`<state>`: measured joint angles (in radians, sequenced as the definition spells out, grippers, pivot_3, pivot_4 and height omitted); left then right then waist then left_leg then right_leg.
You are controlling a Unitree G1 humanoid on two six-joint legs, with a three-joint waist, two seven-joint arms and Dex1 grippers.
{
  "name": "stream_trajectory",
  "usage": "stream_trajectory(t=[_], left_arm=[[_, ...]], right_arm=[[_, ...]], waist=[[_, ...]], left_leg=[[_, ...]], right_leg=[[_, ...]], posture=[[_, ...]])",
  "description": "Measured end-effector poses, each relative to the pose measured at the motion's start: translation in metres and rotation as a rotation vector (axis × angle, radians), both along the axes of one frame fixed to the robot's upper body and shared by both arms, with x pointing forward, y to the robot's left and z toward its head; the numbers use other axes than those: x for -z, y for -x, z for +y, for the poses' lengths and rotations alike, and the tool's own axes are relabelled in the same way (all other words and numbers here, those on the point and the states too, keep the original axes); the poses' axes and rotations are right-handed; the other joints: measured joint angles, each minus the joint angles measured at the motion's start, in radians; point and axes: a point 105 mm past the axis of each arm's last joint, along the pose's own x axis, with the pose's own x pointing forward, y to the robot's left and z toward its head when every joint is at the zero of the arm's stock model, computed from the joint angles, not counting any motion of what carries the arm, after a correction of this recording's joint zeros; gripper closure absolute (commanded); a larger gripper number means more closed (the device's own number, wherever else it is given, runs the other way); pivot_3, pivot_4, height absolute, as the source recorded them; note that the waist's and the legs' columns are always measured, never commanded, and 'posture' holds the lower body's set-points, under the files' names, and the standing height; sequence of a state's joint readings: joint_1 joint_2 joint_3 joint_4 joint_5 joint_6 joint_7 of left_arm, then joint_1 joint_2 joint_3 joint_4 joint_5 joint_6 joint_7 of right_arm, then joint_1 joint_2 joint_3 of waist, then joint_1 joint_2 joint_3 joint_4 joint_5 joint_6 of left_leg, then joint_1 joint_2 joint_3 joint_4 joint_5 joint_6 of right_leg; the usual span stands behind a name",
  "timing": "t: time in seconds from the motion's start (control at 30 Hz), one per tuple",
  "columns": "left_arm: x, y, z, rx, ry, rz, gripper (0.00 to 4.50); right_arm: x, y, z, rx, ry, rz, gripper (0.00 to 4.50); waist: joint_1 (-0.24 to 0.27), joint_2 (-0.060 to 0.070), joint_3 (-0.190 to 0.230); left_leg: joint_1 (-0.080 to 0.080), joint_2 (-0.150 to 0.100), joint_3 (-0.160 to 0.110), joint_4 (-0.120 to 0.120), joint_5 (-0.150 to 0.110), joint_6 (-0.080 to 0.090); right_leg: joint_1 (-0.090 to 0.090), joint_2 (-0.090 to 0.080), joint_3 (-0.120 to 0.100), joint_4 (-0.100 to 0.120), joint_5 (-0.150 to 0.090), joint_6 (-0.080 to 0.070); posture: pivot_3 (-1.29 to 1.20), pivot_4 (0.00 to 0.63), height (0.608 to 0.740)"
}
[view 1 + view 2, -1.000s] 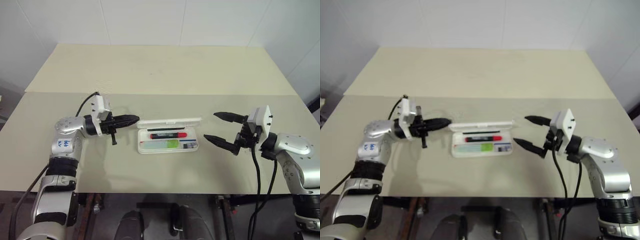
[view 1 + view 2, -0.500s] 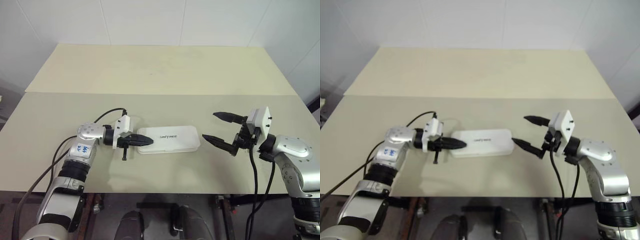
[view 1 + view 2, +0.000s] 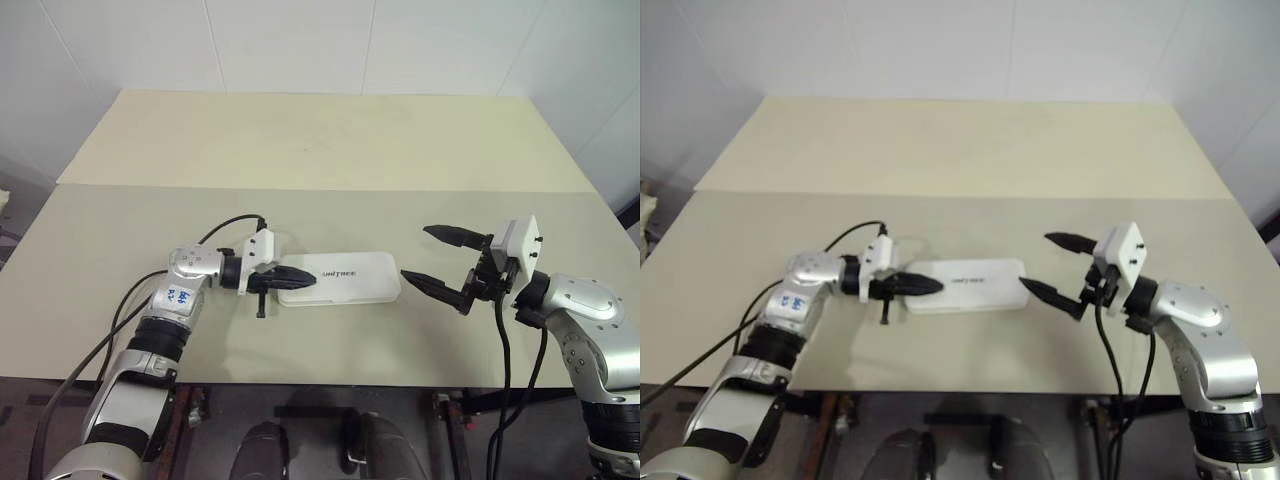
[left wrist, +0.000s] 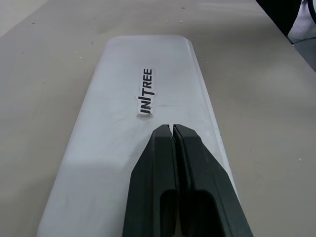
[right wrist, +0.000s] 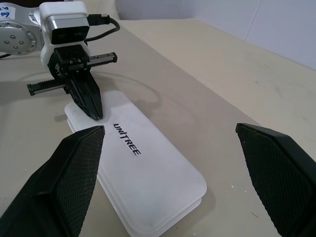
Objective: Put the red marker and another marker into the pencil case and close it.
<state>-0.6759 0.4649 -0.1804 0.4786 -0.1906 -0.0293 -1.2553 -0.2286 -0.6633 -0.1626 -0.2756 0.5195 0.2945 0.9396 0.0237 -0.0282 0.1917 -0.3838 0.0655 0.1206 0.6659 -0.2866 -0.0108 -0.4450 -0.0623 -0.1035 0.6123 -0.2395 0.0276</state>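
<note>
The white pencil case point(image 3: 350, 277) lies closed and flat on the table, its "UNITREE" lettering point(image 4: 146, 92) facing up. The red marker and the other marker are hidden inside it. My left gripper point(image 3: 308, 281) is shut with nothing between its fingers. Its tips point(image 4: 172, 128) rest on the lid's left end, just short of the lettering. My right gripper point(image 3: 415, 253) hangs open to the right of the case, a little above the table, touching nothing. In the right wrist view its two wide-apart fingers point(image 5: 74, 163) frame the case point(image 5: 153, 173) and the left gripper point(image 5: 91, 101).
The beige table point(image 3: 320, 150) has a seam running across it behind the case. A black cable point(image 3: 225, 228) loops from the left wrist over the tabletop. White walls stand behind the far edge.
A second ago the case stood open with both markers visible inside. The left gripper moved right and down, the lid came down, and the case is now closed. The right arm stayed put.
</note>
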Motion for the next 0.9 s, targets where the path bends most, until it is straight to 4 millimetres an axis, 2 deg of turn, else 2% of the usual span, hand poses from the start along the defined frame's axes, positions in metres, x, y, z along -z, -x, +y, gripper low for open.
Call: stream_trajectory(t=[0.2, 0.33, 0.57, 0.67, 0.8, 0.9], left_arm=[[0.001, 0.003, -0.006, 0.009, 0.008, 0.030, 4.47], [-0.001, 0.004, -0.003, -0.028, 0.115, 0.092, 4.47], [-0.021, -0.007, 0.031, -0.183, 0.254, 0.042, 4.47], [-0.023, -0.001, 0.049, -0.219, 0.292, 0.051, 4.47], [-0.029, 0.007, 0.056, -0.224, 0.333, 0.026, 4.47], [-0.038, 0.015, 0.073, -0.261, 0.349, 0.008, 4.47]], right_arm=[[0.001, 0.000, 0.001, 0.004, -0.009, 0.009, 0.00], [0.001, 0.000, 0.001, 0.004, -0.009, 0.010, 0.00], [0.004, 0.000, -0.001, 0.003, -0.010, 0.022, 0.00], [0.007, 0.000, -0.002, 0.005, -0.010, 0.032, 0.00], [0.008, 0.000, -0.002, 0.004, -0.010, 0.035, 0.00], [0.012, 0.002, -0.003, 0.005, -0.008, 0.049, 0.00]], waist=[[0.000, 0.003, -0.002], [-0.001, 0.003, -0.002], [-0.006, 0.002, -0.002], [-0.010, 0.002, -0.002], [-0.007, 0.002, -0.002], [-0.007, 0.002, -0.002]], left_leg=[[0.000, 0.000, 0.000, 0.000, 0.000, 0.000], [-0.001, 0.000, 0.000, 0.000, 0.000, 0.000], [-0.002, 0.001, -0.001, -0.001, 0.000, 0.000], [-0.002, 0.001, -0.001, -0.001, -0.001, 0.000], [-0.002, 0.001, -0.001, -0.001, -0.001, -0.001], [-0.002, 0.001, -0.001, -0.002, -0.002, -0.001]], right_leg=[[0.000, 0.000, 0.000, 0.000, 0.000, 0.000], [-0.001, 0.000, 0.000, 0.000, 0.000, 0.000], [-0.002, 0.000, -0.001, 0.000, 0.000, 0.000], [-0.002, 0.000, -0.001, 0.000, 0.000, 0.000], [-0.002, 0.000, -0.001, 0.000, 0.000, 0.000], [-0.002, 0.000, 0.000, 0.000, 0.000, 0.000]], posture=[[0.00, 0.150, 0.740], [0.00, 0.150, 0.740], [0.00, 0.150, 0.740], [0.00, 0.150, 0.740], [0.00, 0.150, 0.740], [0.00, 0.150, 0.740]])
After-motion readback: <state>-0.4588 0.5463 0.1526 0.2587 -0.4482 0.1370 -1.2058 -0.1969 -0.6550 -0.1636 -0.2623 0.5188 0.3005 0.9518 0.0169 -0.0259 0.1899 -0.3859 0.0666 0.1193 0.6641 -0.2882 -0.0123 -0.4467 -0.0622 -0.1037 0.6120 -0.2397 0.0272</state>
